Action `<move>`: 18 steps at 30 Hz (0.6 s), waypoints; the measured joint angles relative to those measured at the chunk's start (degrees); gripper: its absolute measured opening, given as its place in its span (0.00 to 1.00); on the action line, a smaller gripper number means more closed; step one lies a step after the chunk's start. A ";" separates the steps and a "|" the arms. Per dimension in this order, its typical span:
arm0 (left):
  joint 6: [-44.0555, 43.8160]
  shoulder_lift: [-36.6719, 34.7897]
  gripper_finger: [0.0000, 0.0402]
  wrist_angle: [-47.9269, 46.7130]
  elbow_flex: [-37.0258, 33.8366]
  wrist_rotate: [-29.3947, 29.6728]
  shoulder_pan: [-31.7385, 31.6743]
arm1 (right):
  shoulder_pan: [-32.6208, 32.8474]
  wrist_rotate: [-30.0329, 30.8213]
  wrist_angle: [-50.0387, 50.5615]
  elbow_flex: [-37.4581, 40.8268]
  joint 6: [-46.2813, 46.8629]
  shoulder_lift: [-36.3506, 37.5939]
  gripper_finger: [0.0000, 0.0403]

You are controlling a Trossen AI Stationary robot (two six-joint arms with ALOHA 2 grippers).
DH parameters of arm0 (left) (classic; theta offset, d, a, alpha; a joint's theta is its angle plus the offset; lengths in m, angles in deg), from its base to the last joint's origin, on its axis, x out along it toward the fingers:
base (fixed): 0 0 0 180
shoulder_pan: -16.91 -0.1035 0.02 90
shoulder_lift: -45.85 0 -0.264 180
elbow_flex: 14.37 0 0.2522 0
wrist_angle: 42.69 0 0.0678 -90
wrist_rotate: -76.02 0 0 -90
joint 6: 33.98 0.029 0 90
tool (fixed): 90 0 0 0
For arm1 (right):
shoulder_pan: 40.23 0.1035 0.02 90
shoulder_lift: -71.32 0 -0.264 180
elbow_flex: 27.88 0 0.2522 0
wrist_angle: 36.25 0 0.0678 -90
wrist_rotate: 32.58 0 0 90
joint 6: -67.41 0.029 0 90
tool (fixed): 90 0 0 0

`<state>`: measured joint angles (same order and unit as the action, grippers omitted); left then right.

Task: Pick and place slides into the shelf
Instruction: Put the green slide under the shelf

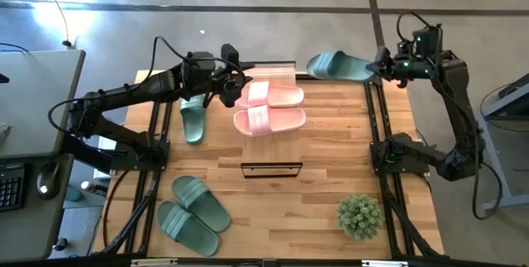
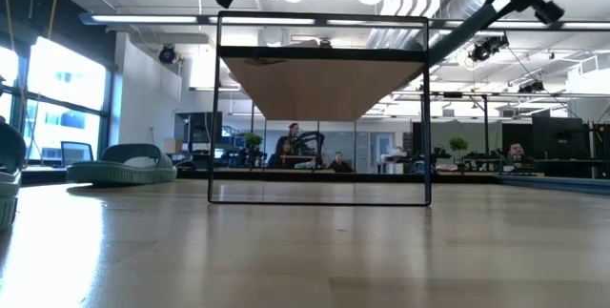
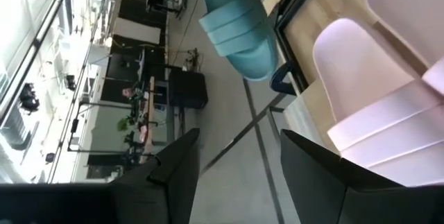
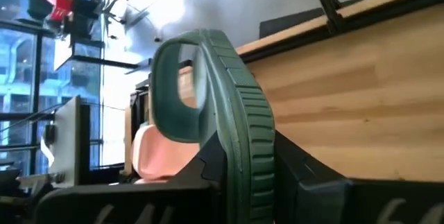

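Two pale pink slides [image 1: 269, 108] lie side by side on their soles near the table's far edge. One green slide [image 1: 193, 120] lies to their left, and two more [image 1: 193, 214] lie at the near left. The shelf [image 1: 271, 169] stands at mid table on its thin black frame, its plank top [image 2: 324, 84] seen from below in the low view. My left gripper [image 1: 232, 86] hovers open just left of the pink slides [image 3: 374, 99], touching nothing. My right gripper [image 1: 378, 68] is shut on another green slide [image 1: 337, 65] at the far right corner. My right gripper pinches the green slide's sole at one end [image 4: 244, 156] between its two fingers. The fingers come from the table's right, slanting down, and lie along the slide. The slide is lifted clear and reaches out toward the table's left, its strap [image 4: 182, 85] arching to one side.
A small potted plant [image 1: 360, 216] stands at the near right. Black rails [image 1: 378, 126] run along the table's left and right sides. A desk with a keyboard and mouse [image 1: 25, 180] stands left of the table. People sit far off in the room [image 2: 315, 155].
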<state>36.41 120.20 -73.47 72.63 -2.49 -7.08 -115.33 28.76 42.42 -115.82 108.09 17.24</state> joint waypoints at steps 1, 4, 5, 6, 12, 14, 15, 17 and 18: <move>-0.02 0.00 0.45 0.00 0.00 -0.55 0.00 | 0.02 0.62 0.81 0.00 0.05 0.26 0.09; -0.06 0.00 0.45 -0.04 0.00 -1.78 0.00 | -0.02 3.10 3.99 0.00 0.40 0.09 0.09; -0.07 0.00 0.45 -0.06 0.00 -2.12 0.00 | 0.12 4.27 5.16 0.00 0.37 -0.08 0.09; -0.09 0.00 0.45 -0.16 0.00 -2.50 0.00 | 0.28 5.66 6.18 0.00 0.37 -0.26 0.09; -0.18 0.00 0.45 -0.39 0.00 -4.58 0.00 | 0.94 8.61 6.44 0.00 0.25 -2.50 0.09; -0.17 0.00 0.44 -0.46 0.00 -4.62 0.00 | 0.94 8.74 6.81 0.00 -0.25 -4.01 0.09; -0.17 0.00 0.44 -0.60 0.00 -4.62 0.00 | 1.02 8.81 7.51 0.00 -0.72 -5.00 0.09; -0.18 0.00 0.43 -0.94 0.00 -4.62 0.00 | 1.63 8.91 9.15 0.04 -1.98 -7.14 0.09; -0.17 0.00 0.43 -1.22 0.00 -4.62 0.00 | 2.05 8.95 9.80 0.04 -2.42 -8.19 0.09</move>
<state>36.24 120.20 -74.69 72.63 -7.10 -7.08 -113.28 37.72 52.22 -115.77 105.68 9.05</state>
